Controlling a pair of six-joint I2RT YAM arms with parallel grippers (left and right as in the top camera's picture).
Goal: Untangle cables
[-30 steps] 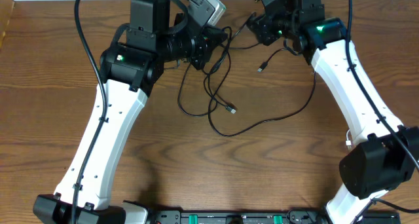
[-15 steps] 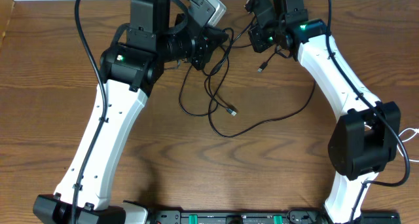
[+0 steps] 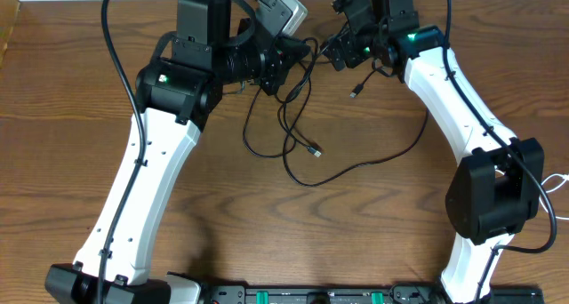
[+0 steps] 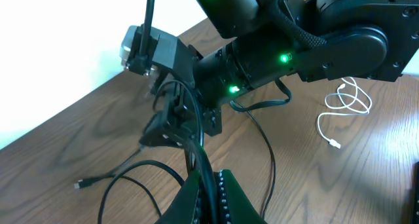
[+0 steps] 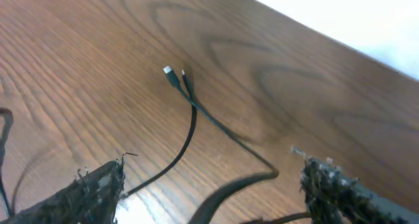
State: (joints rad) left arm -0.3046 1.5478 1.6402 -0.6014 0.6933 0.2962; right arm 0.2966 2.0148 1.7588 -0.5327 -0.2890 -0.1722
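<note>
The right claw (image 5: 213, 178) has been swung in toward the left claw (image 4: 208, 179) within the last second. Its jaws are now spread wide, with nothing clamped. A black strand (image 5: 194, 122) ending in a small plug (image 5: 171, 73) is seen lying on the table (image 5: 98, 67), beyond and between its fingertips (image 5: 98, 185).

The left claw is kept pressed together on the black cables (image 3: 312, 149), which trail away from it in loose loops. Those loops are seen unchanged, so nothing is judged separated yet, and a fresh grip is probably needed. The white cable (image 4: 344, 109) lies well apart from both claws.

From overhead, the left claw's tips cannot be made out, and which strand is pinched cannot be told.
</note>
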